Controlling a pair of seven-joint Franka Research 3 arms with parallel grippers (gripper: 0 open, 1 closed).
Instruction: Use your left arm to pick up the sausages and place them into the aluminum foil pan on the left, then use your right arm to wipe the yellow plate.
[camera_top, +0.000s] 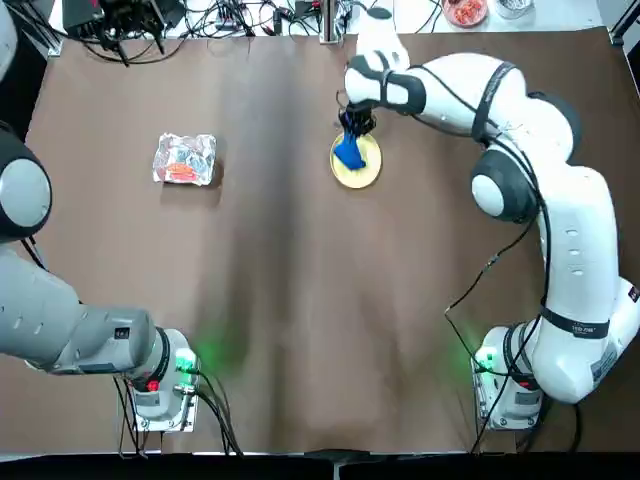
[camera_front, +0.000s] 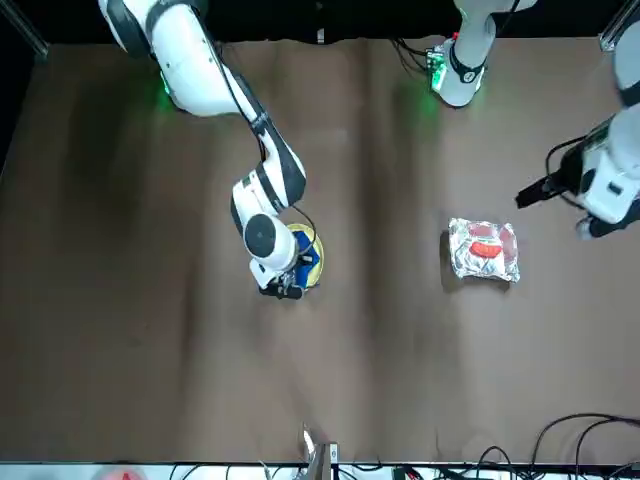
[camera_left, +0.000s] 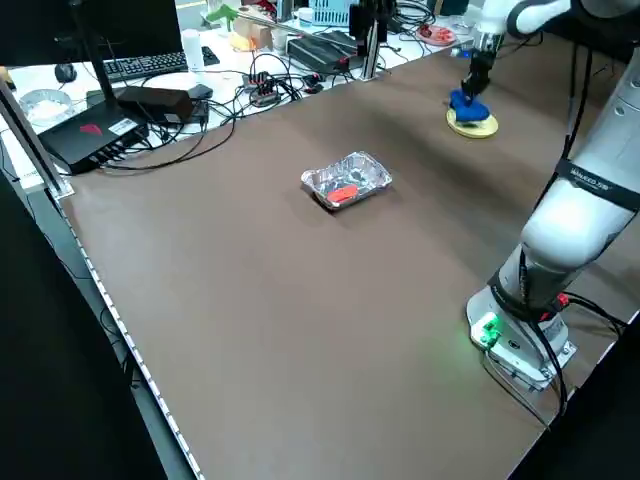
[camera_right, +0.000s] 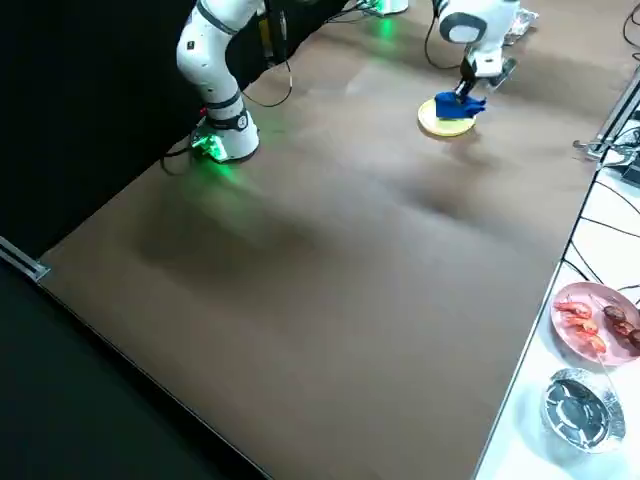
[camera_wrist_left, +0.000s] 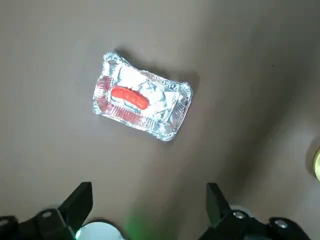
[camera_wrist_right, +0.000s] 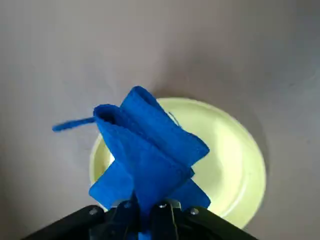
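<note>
Over toward the far side of the brown tabletop, your right gripper is pinched shut on a bunched blue cloth, w/ the cloth down over part of the yellow plate. Plate's right of center, pretty near the far edge, so you've got less tabletop past it than on the robot's side. FYI the cloth sticks out past the rim on one side.

Your aluminum foil pan sits well apart from it, in the left half, w/ a wide stretch of tabletop btwn the two. One sausage shows plainly inside, lying within the pan walls.

Your left gripper is spread open w/ nothing btwn the fingers, up above the table on the pan's outer side. You've got good space btwn it and the plate.

Watch the cable looping off your right arm toward mid-table. Past the far edge you have tangled cords and a metal post; a pink plate of food and a shiny bowl are on the white surface there too.

Label-wise, you get a white sticker and a red logo on the black box, plus pale lettering on your left arm's dark band, all too small to read tbh.
</note>
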